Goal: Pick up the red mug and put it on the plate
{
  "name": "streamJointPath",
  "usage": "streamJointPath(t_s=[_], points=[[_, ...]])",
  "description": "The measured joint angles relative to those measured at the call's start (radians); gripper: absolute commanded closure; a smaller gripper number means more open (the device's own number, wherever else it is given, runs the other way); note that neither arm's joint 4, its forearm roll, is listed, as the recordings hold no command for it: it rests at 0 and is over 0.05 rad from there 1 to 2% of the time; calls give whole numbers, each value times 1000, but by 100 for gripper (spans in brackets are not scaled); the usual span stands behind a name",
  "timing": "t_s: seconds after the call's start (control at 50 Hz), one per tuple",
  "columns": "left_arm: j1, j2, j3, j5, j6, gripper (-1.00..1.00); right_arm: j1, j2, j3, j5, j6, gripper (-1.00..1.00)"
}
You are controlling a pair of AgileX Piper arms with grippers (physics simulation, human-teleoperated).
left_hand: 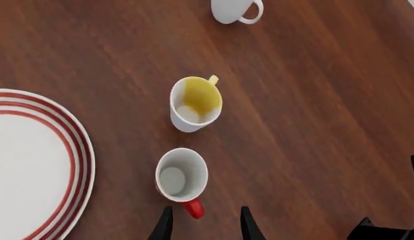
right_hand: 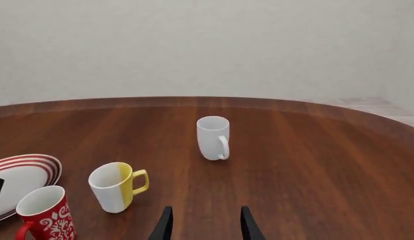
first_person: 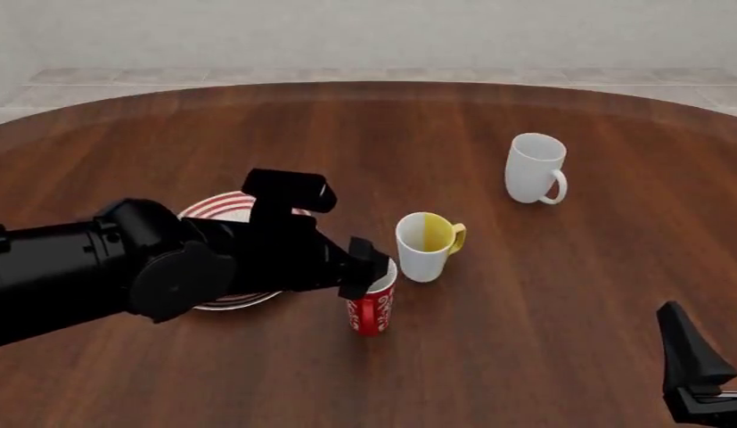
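The red mug [first_person: 372, 308] was seen standing upright on the wooden table [first_person: 523, 294], just beside the plate [first_person: 219, 209], its white inside empty and its red handle turned toward the left gripper [left_hand: 202, 225]. That gripper was held above the mug with its two dark fingers [left_hand: 162, 227] spread apart, nothing clasped between them; in the left wrist view the handle [left_hand: 193, 207] was framed between the fingertips, though contact could not be made out. In the front view the mug's near rim was partly hidden behind the gripper [first_person: 362, 267], and much of the plate was covered by the left arm [first_person: 130, 267].

A white-and-yellow mug [first_person: 425, 245] was set just beyond the red one, near it but apart, its yellow handle pointing away from the plate. A plain white mug [first_person: 535, 169] was placed well apart, farther back and to the right.

The right gripper [right_hand: 202, 225] was kept low at the table's near right edge, far from all three mugs, its fingers [right_hand: 246, 225] likewise parted and empty. Nothing was found lying between the red mug and the plate.
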Motion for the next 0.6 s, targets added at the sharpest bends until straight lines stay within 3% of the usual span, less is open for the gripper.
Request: streamJointPath(t_s=[0.6], points=[[14,20,26,-37,-23,-100,3,1,0,1,-4,-100]])
